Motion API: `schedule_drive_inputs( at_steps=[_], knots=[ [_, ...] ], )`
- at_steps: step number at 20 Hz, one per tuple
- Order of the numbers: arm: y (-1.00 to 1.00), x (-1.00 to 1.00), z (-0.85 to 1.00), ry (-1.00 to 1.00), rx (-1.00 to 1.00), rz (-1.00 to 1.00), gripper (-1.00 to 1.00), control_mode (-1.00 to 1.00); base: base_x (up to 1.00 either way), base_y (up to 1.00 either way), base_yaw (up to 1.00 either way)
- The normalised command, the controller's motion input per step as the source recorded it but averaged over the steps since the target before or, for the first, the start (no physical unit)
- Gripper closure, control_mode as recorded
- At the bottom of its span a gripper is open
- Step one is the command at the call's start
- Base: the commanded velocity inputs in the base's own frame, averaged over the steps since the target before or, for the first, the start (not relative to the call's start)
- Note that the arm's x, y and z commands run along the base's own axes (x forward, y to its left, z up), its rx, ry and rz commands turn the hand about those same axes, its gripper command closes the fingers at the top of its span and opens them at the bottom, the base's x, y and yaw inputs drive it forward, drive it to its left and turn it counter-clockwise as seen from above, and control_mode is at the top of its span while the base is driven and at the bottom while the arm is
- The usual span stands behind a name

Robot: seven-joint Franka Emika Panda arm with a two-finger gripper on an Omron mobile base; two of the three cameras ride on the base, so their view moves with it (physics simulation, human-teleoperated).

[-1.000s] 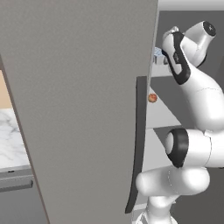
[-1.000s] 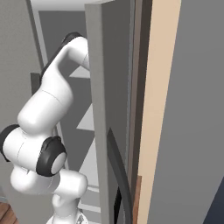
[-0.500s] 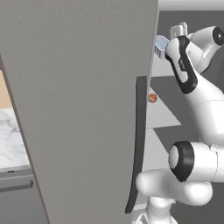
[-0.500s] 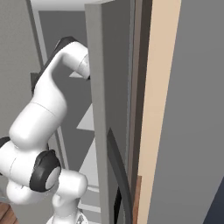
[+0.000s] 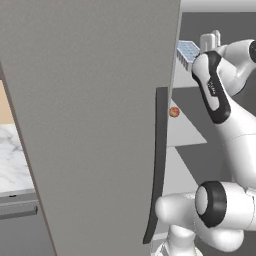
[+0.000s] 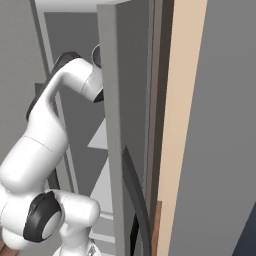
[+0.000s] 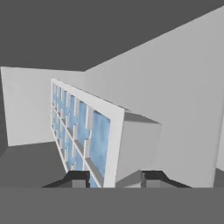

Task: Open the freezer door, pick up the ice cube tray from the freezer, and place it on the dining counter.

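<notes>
The freezer door [image 5: 90,125] stands swung open, its dark curved handle [image 5: 157,165] along the edge. My arm [image 5: 215,90] reaches high into the freezer [image 5: 220,22]. The ice cube tray [image 5: 188,51], pale blue-white with a grid of cells, hangs tilted off the shelf at the hand. In the hand view the tray [image 7: 78,127] runs away from me, and my gripper [image 7: 113,179] is shut on its near end wall, one fingertip on each side. From the right base view the door's edge [image 6: 112,125] hides the hand.
A small round red-orange item [image 5: 174,111] lies on a pale grey shelf [image 5: 187,132] below the tray. A marble worktop [image 5: 12,165] sits at the left behind the door. A beige panel [image 6: 182,125] stands right of the freezer.
The jaws have closed on the tray's end. The hand has risen and pulled back a little, and the tray has come up off the shelf with it, tilted.
</notes>
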Motion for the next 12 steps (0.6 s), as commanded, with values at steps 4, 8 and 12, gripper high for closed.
schedule_drive_inputs(
  at_steps=[4, 8, 12],
  knots=[
    [0.00, -0.56, 0.11, 0.00, 0.00, 0.00, 1.00, -1.00, 0.00, 0.00, 0.00],
    [0.00, -0.72, 0.12, 0.00, 0.00, 0.00, 1.00, -1.00, 0.00, 0.00, 0.00],
    [0.03, -0.69, 0.02, 0.00, 0.00, 0.00, 1.00, -1.00, 0.00, 0.00, 0.00]
  ],
)
